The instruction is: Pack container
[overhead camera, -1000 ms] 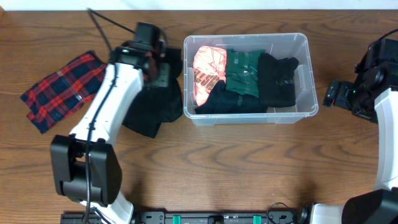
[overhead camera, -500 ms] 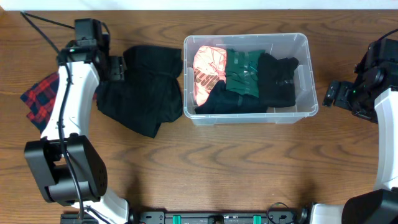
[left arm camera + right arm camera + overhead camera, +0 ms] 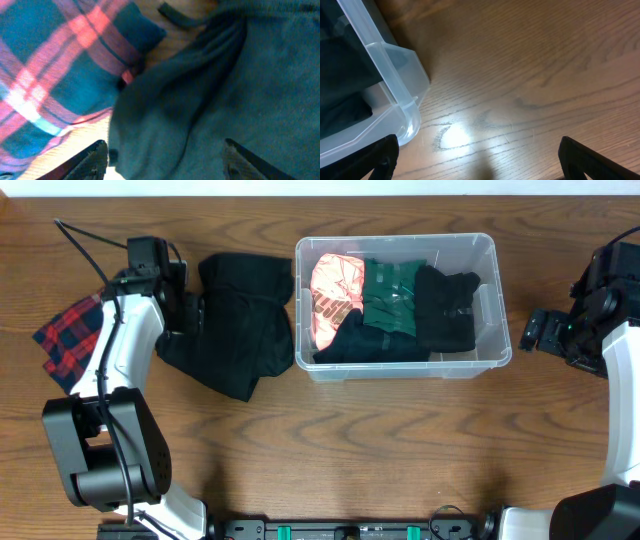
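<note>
The container (image 3: 400, 240), a clear plastic bin, stands right of the table's centre. It holds a pink garment (image 3: 335, 295), a green one (image 3: 392, 295) and black clothes (image 3: 445, 310). A black garment (image 3: 240, 330) lies crumpled on the table just left of the bin. My left gripper (image 3: 190, 310) hovers open over that garment's left edge. In the left wrist view the left gripper (image 3: 165, 155) has its fingers wide apart above the dark cloth (image 3: 225, 90). My right gripper (image 3: 535, 330) stands open right of the bin, with the right gripper (image 3: 477, 155) over bare wood.
A red and blue plaid cloth (image 3: 70, 340) lies at the far left, partly under my left arm, and the plaid cloth (image 3: 55, 75) borders the black garment. The bin's corner (image 3: 395, 75) sits close to my right gripper. Bare wood stretches along the table's front.
My left arm swung left, away from the bin, and its jaws went from shut to open. The black garment is now less covered by the arm. The right arm has not moved.
</note>
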Available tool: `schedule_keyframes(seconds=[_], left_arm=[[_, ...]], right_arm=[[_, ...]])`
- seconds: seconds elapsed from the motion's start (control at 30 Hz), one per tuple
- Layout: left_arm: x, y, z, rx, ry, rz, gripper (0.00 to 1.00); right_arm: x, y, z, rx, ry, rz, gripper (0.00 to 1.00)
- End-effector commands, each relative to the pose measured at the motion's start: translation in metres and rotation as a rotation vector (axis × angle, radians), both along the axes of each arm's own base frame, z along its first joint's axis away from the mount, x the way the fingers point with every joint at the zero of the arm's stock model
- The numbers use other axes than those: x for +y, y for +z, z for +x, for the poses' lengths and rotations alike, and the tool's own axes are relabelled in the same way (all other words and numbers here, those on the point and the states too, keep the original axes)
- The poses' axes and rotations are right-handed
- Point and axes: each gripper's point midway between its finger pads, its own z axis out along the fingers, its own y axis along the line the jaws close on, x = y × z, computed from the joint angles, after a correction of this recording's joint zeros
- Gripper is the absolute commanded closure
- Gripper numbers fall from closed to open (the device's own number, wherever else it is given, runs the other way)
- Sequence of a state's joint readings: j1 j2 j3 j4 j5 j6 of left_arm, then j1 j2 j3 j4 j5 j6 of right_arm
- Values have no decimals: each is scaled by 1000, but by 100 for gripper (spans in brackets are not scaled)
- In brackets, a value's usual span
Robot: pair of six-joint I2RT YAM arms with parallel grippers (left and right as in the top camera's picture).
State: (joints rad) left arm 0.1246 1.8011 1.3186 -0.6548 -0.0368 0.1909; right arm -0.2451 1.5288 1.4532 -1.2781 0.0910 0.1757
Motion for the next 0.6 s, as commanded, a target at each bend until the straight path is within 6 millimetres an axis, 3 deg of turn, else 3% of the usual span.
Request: schedule_keyframes(seconds=[0.0,0.1,0.17,0.33,0.57], left_arm=[[5,1,2,-22,32,-14,37],[10,5,8,-53,55,-15,78],[13,10,10,-72,61,-13,91],[19,15,12,-96,77,-4,94],[43,0,14,-82,129,33,94]], right_arm=[[-3,6,0,-18,-16,-16,1],[-3,6,0,-18,-16,-16,1],[-3,6,0,-18,-16,-16,1],[-3,6,0,-18,-16,-15,1],[-3,6,0,-18,-16,-15,1]])
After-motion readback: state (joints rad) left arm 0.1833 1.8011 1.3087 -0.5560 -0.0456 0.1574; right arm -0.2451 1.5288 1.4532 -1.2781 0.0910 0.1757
